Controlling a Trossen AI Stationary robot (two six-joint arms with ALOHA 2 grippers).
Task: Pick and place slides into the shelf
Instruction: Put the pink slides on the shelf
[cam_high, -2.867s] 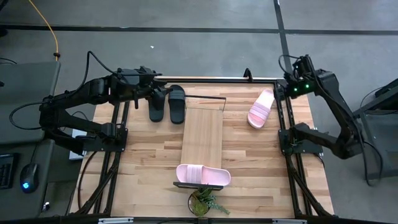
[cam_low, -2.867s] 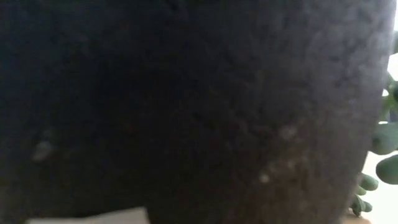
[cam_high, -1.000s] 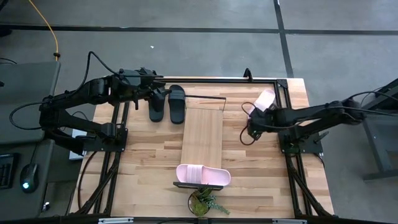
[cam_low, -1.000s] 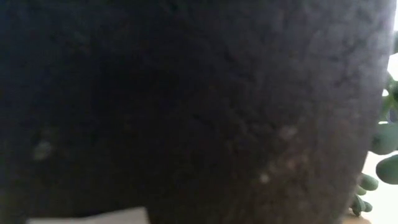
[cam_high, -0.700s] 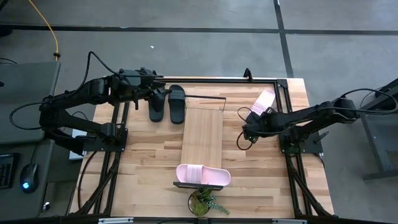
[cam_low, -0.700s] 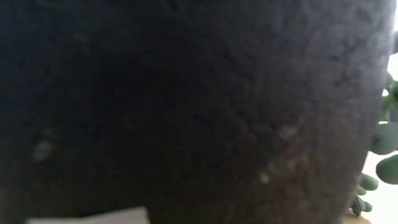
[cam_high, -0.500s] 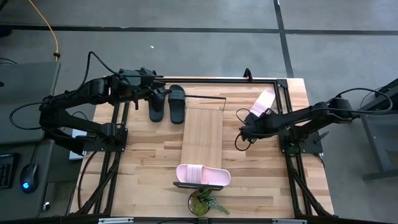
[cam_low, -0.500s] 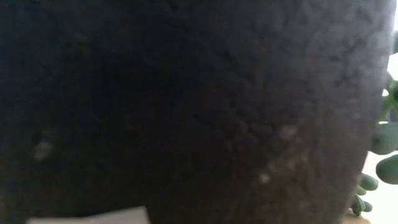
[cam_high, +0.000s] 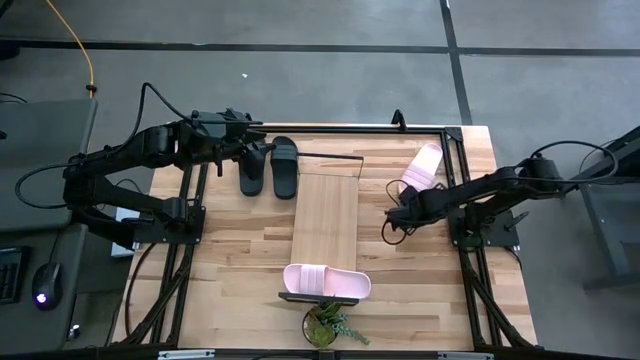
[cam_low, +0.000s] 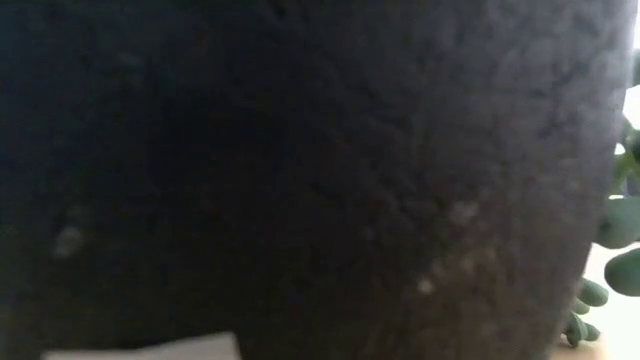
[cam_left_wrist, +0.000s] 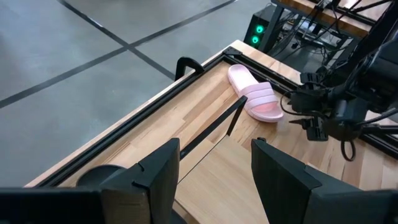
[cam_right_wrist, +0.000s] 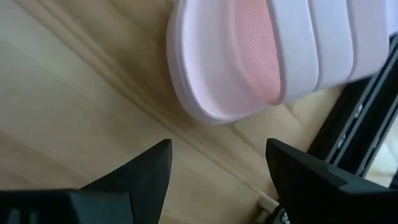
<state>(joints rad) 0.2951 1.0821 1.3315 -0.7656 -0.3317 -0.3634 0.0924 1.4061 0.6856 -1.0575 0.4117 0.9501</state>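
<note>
Butcher-block table (cam_high: 240, 250), grey concrete floor (cam_high: 330, 80); both tools wide, empty.

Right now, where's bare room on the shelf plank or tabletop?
Free: the shelf plank between its far frame bar and the pink slide at its near end. Crowded: the black slides beside the left tool; the right tool beside the second pink slide.

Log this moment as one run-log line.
right gripper: open, low beside loose pink slide, not gripping | left gripper: open, waiting by black slides | shelf: one pink slide
</note>
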